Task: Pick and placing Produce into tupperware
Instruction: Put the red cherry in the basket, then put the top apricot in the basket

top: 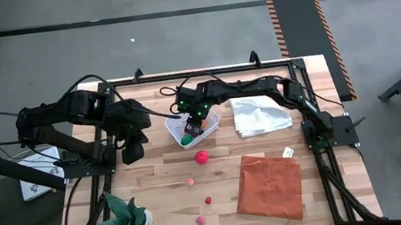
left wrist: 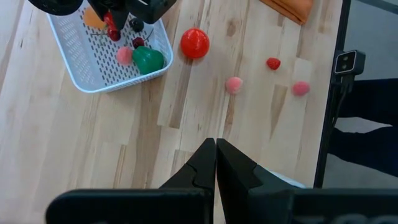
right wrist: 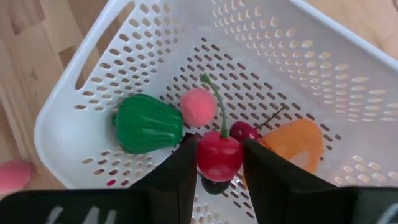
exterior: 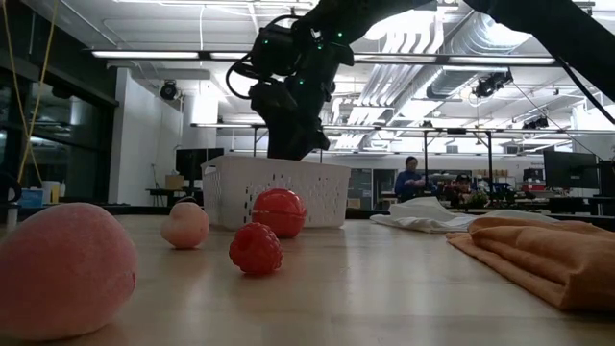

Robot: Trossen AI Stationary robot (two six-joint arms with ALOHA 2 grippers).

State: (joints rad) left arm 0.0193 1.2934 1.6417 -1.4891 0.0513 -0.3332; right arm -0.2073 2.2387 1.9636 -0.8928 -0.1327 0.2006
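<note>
R gripper [right wrist: 219, 163] is down inside the tupperware [right wrist: 311, 56], jaws opening around a red cherry [right wrist: 219, 155], green stem poking up btwn them. Right below the jaws: green pepper [right wrist: 148, 123], pink ball [right wrist: 198, 106], dark cherry [right wrist: 244, 132] and an orange piece [right wrist: 295, 144], all on the tub floor.

Risk, as I read it: the cherry's round and glossy, so as the jaws part it could roll or bounce, or the stem could snag a finger and get dragged out on the lift. Jaws sit close to the tub wall too; a clip there would shove the light tub across the tabletop [top: 164, 187].

L gripper [left wrist: 216, 163] waits well off to the side, jaws together.

More produce waits on the wood beyond the tub: big red ball [top: 202, 157], then three smaller pink and red ones further out. White cloth [top: 259, 114], orange cloth [top: 271, 186], potted plant [top: 127, 218] all stand clear of the jaws' path.
</note>
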